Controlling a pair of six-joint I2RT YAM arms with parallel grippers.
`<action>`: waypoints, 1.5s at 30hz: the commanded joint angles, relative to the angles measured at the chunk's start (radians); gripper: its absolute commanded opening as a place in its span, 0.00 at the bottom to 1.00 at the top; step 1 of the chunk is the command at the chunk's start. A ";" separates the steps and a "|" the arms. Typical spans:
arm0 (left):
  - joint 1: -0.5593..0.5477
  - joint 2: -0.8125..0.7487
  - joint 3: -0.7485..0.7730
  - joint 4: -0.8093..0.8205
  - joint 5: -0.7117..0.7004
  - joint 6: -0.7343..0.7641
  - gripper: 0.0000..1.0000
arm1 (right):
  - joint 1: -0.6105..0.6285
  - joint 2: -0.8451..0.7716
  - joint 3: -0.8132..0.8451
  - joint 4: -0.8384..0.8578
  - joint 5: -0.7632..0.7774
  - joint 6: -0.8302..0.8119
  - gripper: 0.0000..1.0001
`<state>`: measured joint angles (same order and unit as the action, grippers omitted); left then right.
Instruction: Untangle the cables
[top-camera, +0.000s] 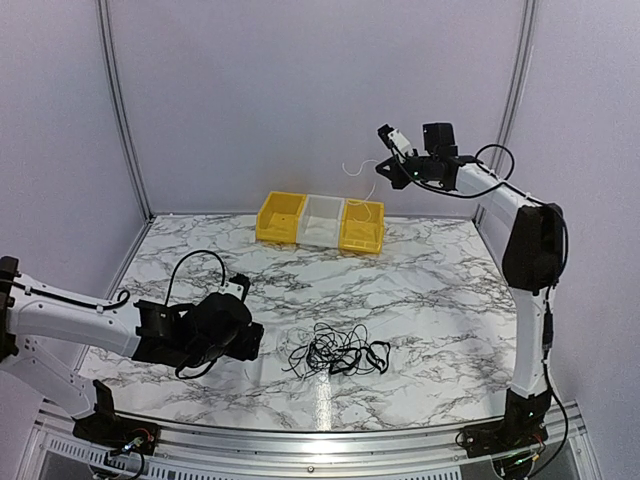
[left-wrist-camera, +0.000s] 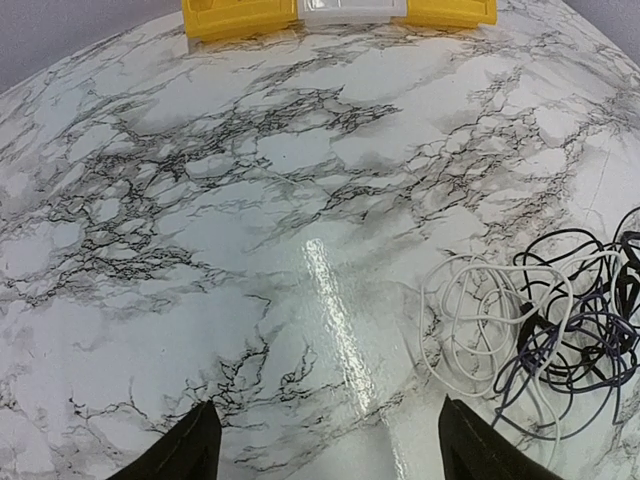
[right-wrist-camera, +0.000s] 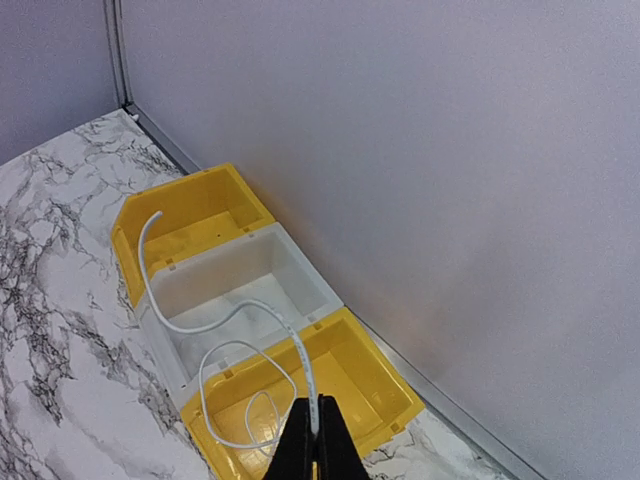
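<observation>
pinches a white cable tight in the right gripper high over the three far bins, yellow, white, yellow, and spreads the left gripper wide, holding nothing, just left of the cables tangled near-centre.

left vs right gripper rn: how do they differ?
The left gripper is open and empty. The right gripper is shut on a white cable.
The left gripper sits low over the table, beside the tangle of cables. The right gripper is raised high, over the bins at the far edge.
Shared: both have dark fingers.
</observation>
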<state>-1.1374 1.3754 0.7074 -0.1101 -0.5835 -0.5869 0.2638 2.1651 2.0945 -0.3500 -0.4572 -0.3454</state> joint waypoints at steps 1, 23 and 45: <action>-0.005 0.031 0.023 0.010 -0.031 0.020 0.78 | -0.008 0.126 0.085 0.015 0.018 0.038 0.00; -0.005 0.118 0.053 0.038 -0.055 0.020 0.78 | -0.008 0.261 0.072 0.028 0.203 0.062 0.00; -0.005 0.035 0.006 0.087 -0.054 0.003 0.78 | 0.012 -0.059 -0.159 -0.105 0.186 -0.017 0.48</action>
<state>-1.1374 1.4536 0.7231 -0.0551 -0.6289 -0.5873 0.2710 2.2822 2.0140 -0.4366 -0.2623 -0.3397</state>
